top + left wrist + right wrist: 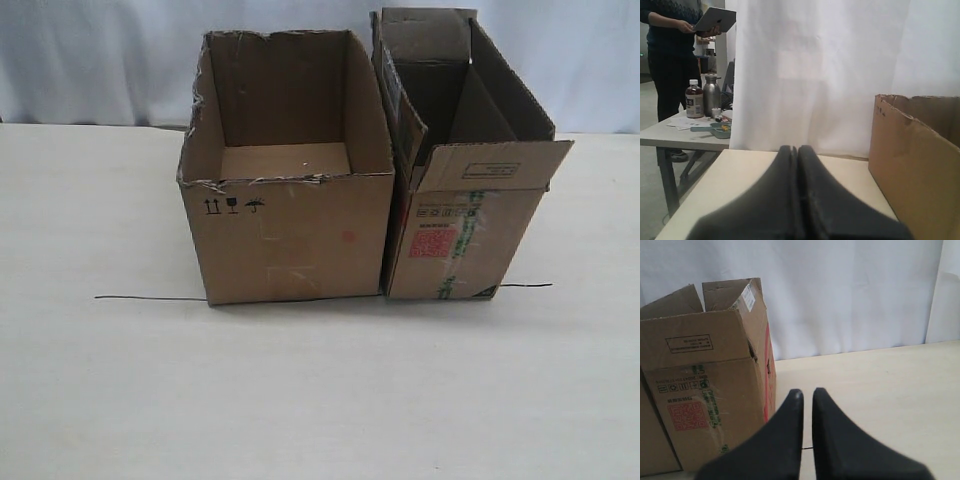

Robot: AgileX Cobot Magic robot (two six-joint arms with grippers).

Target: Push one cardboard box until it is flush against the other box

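The wide cardboard box (pixel 290 240), with a torn rim and black symbols, stands open-topped on the table (pixel 320 400). Right beside it stands the other box (pixel 460 240), taller and narrower, with a red label and raised flaps. Only a thin dark seam shows between them. Neither gripper appears in the exterior view. My left gripper (pixel 798 148) is shut and empty, well above the table, with the cardboard box's wall (pixel 915 160) off to one side. My right gripper (pixel 807 391) holds nothing, its fingers a narrow slit apart, apart from the other box (pixel 705 405).
A thin black line (pixel 150 298) runs along the table under both boxes' fronts and emerges past the other box (pixel 525 286). A white curtain (pixel 100 60) hangs behind. Beyond the table's left end a side table (pixel 685 135) holds bottles, and a person (pixel 675 55) stands there.
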